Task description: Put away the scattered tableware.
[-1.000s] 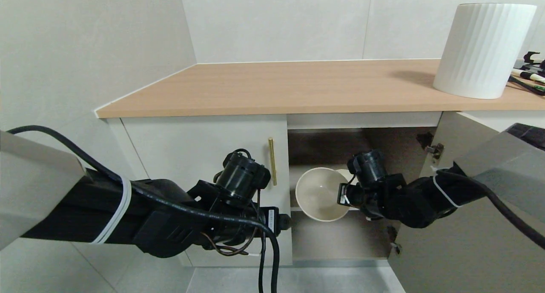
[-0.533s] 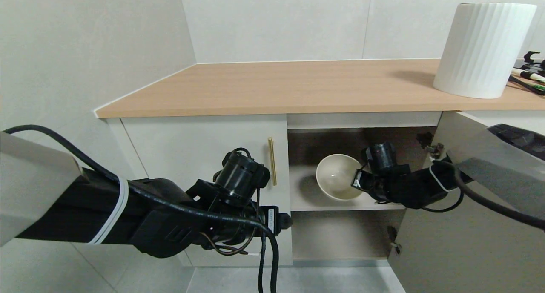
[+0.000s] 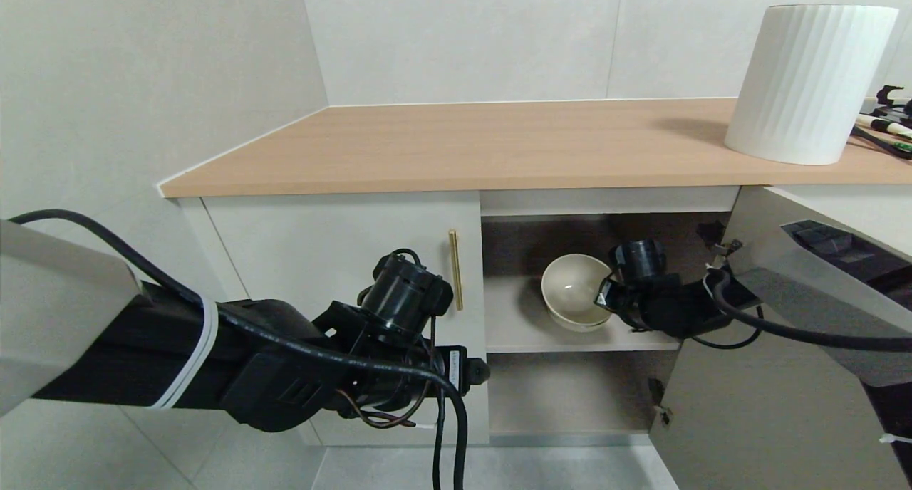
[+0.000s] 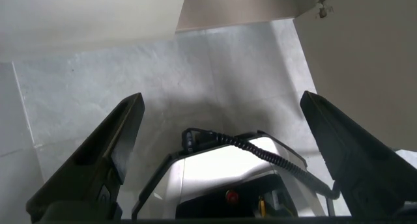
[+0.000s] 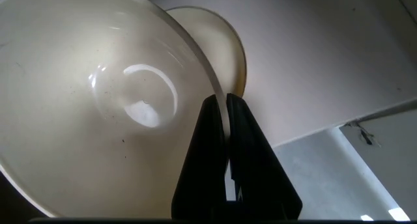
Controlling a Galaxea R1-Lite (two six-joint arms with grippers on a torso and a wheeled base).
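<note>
The right gripper [image 5: 225,110] is pinched on the bowl's [image 5: 98,100] rim, one finger inside and one outside, with the wall thin between them. The bowl hangs tilted from that one hold, its mouth facing up and out toward the robot. It sits inside the open cabinet, low over the shelf [image 3: 513,319]. Whether its lower edge touches the shelf, I cannot tell.

The bowl looks glazed and hard. I judge it stiff, smooth enough to slip, fairly heavy for a rim pinch, and liable to chip if dropped or knocked. A rim hold gives little control over swing, so it probably needs its base lowered flat before release.

Just past the rim, on the far side from the gripper, lies a second pale dish [image 5: 221,42]. It is close enough to clink against.

The door [image 3: 748,404] stands open beside the right arm.

The left gripper [image 4: 221,100] is well apart, outside the cabinet. Its fingers are spread and empty, aimed at the floor [image 4: 195,61].
</note>
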